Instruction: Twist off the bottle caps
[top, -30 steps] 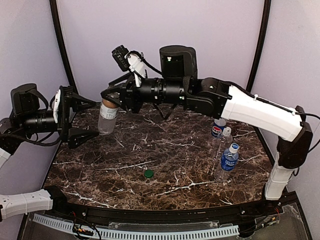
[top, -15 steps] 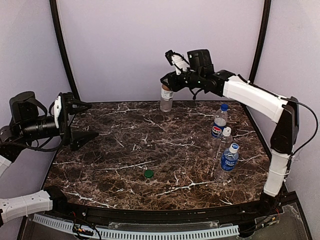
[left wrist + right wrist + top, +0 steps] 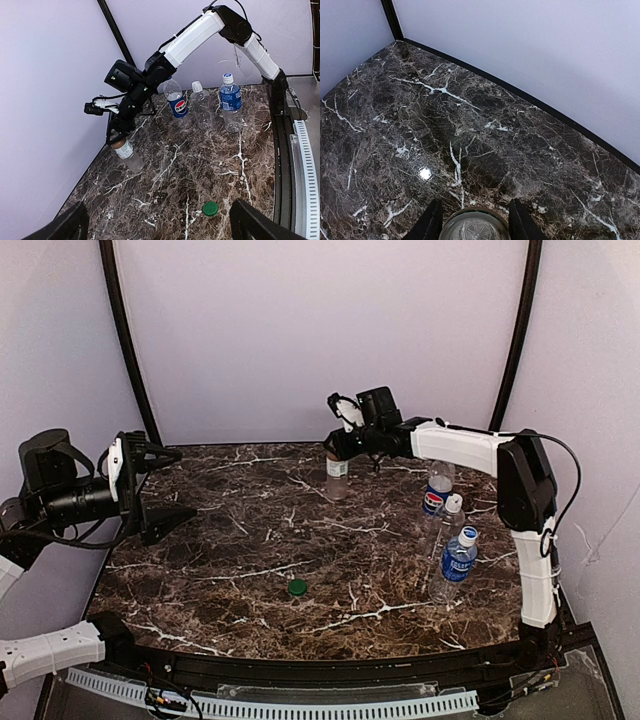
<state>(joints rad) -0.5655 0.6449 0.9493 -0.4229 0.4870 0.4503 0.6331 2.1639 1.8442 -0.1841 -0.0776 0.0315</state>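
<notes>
My right gripper [image 3: 336, 447] is shut on the top end of a bottle [image 3: 337, 478] with a brown cap and a white label, at the back of the table. The bottle [image 3: 128, 153] hangs tilted, base close to the marble; whether it touches I cannot tell. In the right wrist view its round cap [image 3: 474, 227] sits between my fingers [image 3: 431, 222]. A green cap [image 3: 297, 587] lies loose near the table's middle front, also in the left wrist view [image 3: 210, 208]. My left gripper [image 3: 185, 482] hovers open at the left edge, empty [image 3: 159, 206].
Three capped bottles stand at the right: a Pepsi bottle [image 3: 437, 490] with a dark blue cap, a plain clear bottle [image 3: 452, 515] with a white cap, and a blue-labelled bottle [image 3: 460, 555]. Purple walls and black corner posts [image 3: 125, 350] enclose the marble table [image 3: 230, 560].
The right arm has swung the held bottle from the left side across to the back middle and lowered it toward the table. The left arm has barely moved.
</notes>
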